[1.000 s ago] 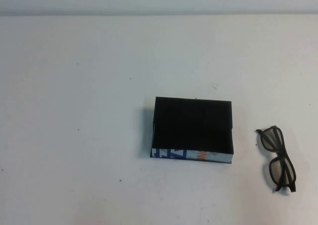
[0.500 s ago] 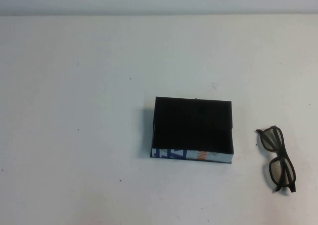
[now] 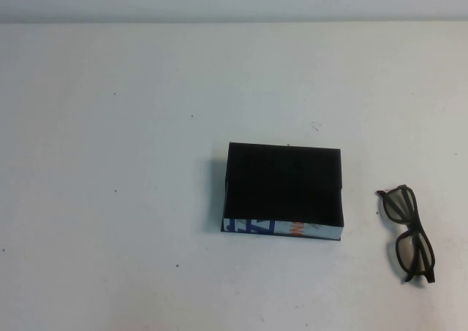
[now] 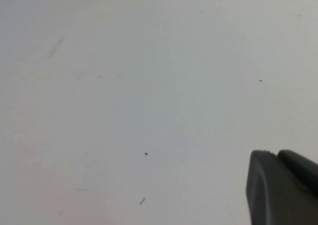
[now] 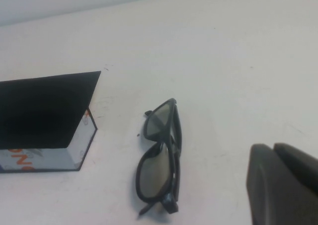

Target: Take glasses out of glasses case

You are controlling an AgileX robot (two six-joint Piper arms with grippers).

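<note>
Glasses [image 3: 408,233] lie flat on the table [image 3: 110,163], folded, out of the case [image 3: 284,191]. From the middle of the high view they sit at about four o'clock, near the edge of the picture. They are near the case but not touching it; bare table shows between the two.

The case sits close to the middle of the table. It is open on top and looks black and empty inside. Its white side with blue and orange print faces six o'clock, toward the robot.

The right gripper [image 5: 283,185] is not in the high view. Its own camera shows only a dark bit of it, with the glasses and a corner of the case in front of it. It holds nothing that I can see, and I cannot tell if it is open or closed.

The left gripper [image 4: 280,187] is also only a dark bit in its own camera, over bare table. I cannot tell its state either.

I think the job looks done. The glasses are out already. The next move likely needs no grab, just arms kept away.
</note>
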